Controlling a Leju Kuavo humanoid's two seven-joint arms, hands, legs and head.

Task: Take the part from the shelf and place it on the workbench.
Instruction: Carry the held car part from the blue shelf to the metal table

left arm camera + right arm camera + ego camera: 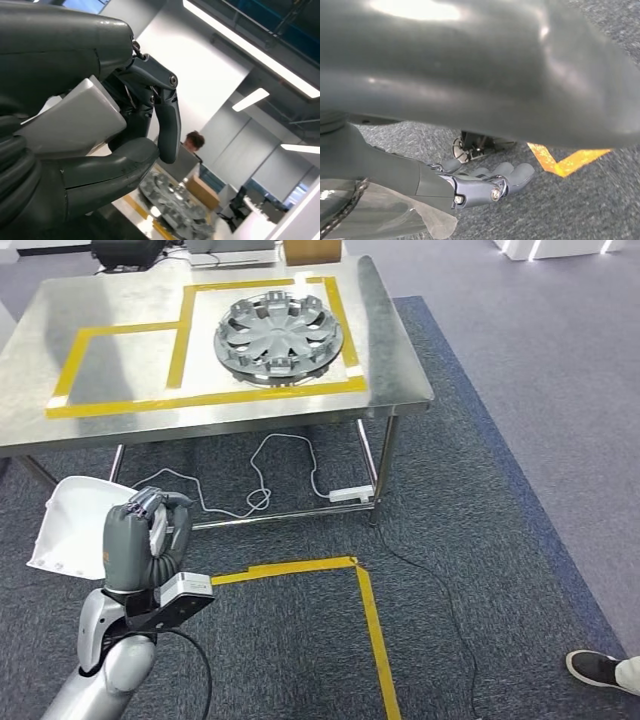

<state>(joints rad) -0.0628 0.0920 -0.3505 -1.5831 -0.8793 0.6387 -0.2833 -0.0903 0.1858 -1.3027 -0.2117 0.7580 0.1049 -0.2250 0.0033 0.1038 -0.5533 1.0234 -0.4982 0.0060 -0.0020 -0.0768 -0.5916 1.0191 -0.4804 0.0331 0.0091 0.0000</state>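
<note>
Left hand (140, 540) raised, fingers clamped on white part (72, 528); right hand (486, 182) fingers loosely extended, empty.

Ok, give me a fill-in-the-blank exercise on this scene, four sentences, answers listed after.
1. The left hand holds a ____ part.
2. The silver wheel cover lies on the steel workbench inside an outline of ____ tape.
3. A white cable lies on the carpet ____ the workbench.
4. At the picture's lower right edge, a person's ____ rests on the grey floor.

Missing words: white; yellow; under; shoe
</note>
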